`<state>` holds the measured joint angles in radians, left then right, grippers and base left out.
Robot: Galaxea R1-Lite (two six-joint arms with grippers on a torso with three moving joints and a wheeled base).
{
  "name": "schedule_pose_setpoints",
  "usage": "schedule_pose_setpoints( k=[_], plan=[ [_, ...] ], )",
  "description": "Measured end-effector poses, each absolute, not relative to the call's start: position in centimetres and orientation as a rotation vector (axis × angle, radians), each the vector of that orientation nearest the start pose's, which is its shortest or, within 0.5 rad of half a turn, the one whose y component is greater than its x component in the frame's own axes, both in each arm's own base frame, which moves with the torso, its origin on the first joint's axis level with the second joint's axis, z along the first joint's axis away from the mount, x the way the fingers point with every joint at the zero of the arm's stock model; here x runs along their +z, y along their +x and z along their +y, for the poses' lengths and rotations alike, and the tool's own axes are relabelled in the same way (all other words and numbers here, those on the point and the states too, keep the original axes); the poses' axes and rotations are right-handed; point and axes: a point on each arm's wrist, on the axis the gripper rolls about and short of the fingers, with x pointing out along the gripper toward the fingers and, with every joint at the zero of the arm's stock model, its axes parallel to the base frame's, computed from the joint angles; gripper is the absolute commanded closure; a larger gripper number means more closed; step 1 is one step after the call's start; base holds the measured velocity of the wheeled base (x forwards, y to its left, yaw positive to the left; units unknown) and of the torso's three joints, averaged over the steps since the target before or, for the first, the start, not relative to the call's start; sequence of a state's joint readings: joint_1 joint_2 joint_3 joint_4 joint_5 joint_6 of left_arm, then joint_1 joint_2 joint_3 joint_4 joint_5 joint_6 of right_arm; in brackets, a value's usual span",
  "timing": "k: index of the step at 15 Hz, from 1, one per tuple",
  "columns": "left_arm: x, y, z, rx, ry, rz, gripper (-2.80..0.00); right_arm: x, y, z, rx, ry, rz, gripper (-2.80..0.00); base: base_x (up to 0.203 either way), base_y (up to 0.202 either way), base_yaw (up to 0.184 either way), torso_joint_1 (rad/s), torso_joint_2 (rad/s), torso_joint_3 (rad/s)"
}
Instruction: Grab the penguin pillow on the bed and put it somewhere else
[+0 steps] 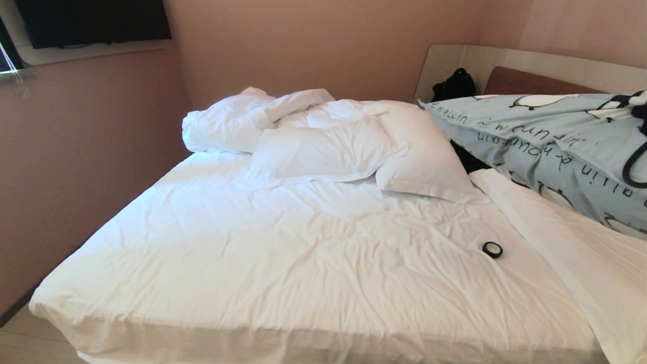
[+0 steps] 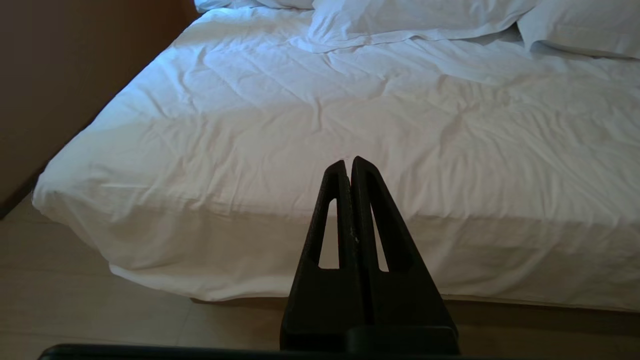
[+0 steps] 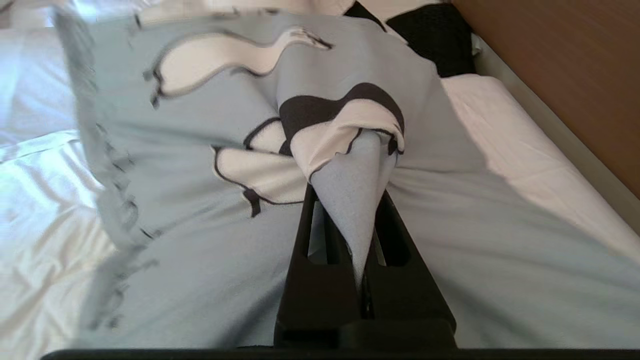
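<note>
One arm is doing all the work here. The right gripper (image 3: 352, 200) has its fingers clenched on a pinched fold of the penguin pillow (image 1: 556, 146), and the cloth bunches up into a little tent at that spot, so it looks like the grab is on the cover, not the stuffing. That's probably why the pillow hangs tilted and stretched, lifted on the right side of the bed (image 1: 283, 283) near the brown headboard (image 1: 530, 81), with its lower edge near the sheet. The left gripper (image 2: 348, 165) is in motion off the foot of the bed, fingers pressed together on nothing. The plain white pillows (image 1: 354, 151) and rumpled duvet (image 1: 242, 121) sit at the far side, and a small black ring (image 1: 492, 249) lies on the sheet.
</note>
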<state>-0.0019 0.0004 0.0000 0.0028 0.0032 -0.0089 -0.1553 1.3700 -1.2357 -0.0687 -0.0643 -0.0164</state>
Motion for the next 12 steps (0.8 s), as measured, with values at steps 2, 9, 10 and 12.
schedule_pose_setpoints(
  k=[2,9,10,12],
  plan=[
    [7.5,-2.3,0.0,0.0,-0.009,0.003,0.0,33.9,22.2,-3.7,-0.227,-0.013,0.066,0.0,0.0,0.164,0.0,0.004,0.01,0.003],
    [7.5,-2.3,0.0,0.001,-0.009,0.004,0.0,34.3,21.0,-3.5,-0.251,-0.015,0.046,0.0,0.0,0.012,0.0,0.0,0.0,0.0],
    [7.5,-2.3,0.0,0.001,-0.009,0.004,0.0,34.4,20.7,-3.5,-0.263,-0.016,0.04,0.0,0.0,0.0,0.0,0.0,0.0,0.0],
    [7.5,-2.3,0.0,0.001,-0.009,0.004,0.0,34.6,20.4,-3.5,-0.306,-0.017,0.029,0.0,0.0,0.0,0.0,0.0,0.0,0.0]
  ],
)
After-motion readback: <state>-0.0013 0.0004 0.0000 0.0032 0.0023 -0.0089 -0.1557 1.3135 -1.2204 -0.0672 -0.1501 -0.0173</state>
